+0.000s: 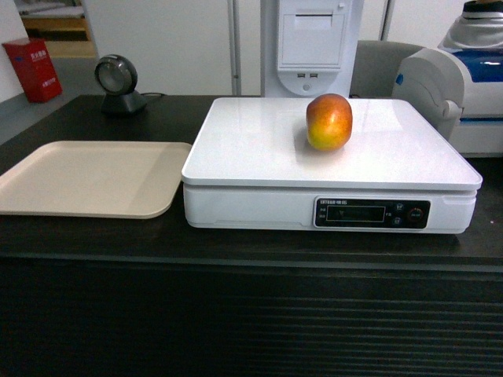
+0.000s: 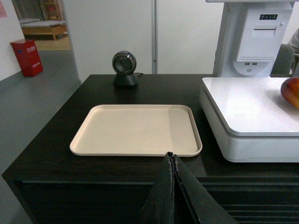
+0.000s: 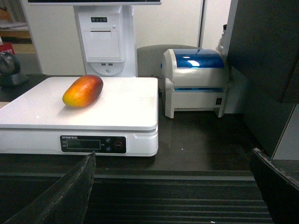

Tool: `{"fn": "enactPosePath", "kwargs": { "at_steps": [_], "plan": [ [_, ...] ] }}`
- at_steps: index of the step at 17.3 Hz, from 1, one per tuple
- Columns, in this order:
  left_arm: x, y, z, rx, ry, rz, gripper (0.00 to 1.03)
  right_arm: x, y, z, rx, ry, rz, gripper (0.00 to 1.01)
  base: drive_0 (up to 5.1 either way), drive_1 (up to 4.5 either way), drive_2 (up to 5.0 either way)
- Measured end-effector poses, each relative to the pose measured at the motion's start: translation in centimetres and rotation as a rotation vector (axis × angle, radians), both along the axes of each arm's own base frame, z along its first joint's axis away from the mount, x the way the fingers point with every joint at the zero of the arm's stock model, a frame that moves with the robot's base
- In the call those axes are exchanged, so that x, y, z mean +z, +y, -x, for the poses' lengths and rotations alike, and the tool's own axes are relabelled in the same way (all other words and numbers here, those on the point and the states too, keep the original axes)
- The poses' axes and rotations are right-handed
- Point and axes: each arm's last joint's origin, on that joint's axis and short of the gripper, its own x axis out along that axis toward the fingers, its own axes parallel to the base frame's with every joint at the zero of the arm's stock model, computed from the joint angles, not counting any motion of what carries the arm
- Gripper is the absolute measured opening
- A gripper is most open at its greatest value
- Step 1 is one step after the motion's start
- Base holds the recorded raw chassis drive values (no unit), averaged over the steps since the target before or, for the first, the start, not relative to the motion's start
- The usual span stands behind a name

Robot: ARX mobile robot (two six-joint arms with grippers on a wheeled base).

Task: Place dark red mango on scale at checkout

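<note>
The dark red mango point(image 1: 328, 121) lies on the flat top of the scale point(image 1: 259, 145), toward its far edge and a little right of centre, with nothing gripping it. The scale stands on the right part of the checkout worktop point(image 1: 236, 251), close to the front edge. A beige tray point(image 1: 86, 177) lies just beside the scale, on the left part. The left end effector point(image 2: 172, 161) is clenched, holding nothing, above the front edge. The right end effector point(image 3: 173, 161) is released, its fingers point(image 3: 70, 191) wide apart, before the worktop's front edge.
</note>
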Motion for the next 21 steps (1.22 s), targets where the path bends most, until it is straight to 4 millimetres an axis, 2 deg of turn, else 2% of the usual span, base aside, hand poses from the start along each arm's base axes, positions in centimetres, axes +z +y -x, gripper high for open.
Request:
{"fn": "enactPosePath", "kwargs": {
  "at_steps": [7, 13, 14, 15, 21],
  "plan": [
    [-0.8, 0.0, 0.8, 0.0, -0.03, 0.0, 0.02, 0.0, 0.0, 0.0, 0.0, 0.0, 0.0, 0.98, 0.0, 0.0, 0.0],
    [-1.3, 0.0, 1.5, 0.0, -0.006, 0.0, 0.02, 0.0, 0.0, 0.0, 0.0, 0.0, 0.0, 0.98, 0.0, 0.0, 0.0],
    [-1.9, 0.0, 2.1, -0.003, 0.043, 0.0, 0.02, 0.0, 0.0, 0.0, 0.0, 0.001, 0.0, 0.98, 0.0, 0.0, 0.0],
    [-1.5, 0.0, 2.5, 0.0, -0.01, 0.0, 0.02, 0.0, 0.0, 0.0, 0.0, 0.0, 0.0, 0.98, 0.0, 0.0, 0.0],
    [-1.6, 0.0, 2.5, 0.001, -0.002, 0.0, 0.02, 0.0, 0.0, 0.0, 0.0, 0.0, 0.0, 0.98, 0.0, 0.0, 0.0]
  ]
}}
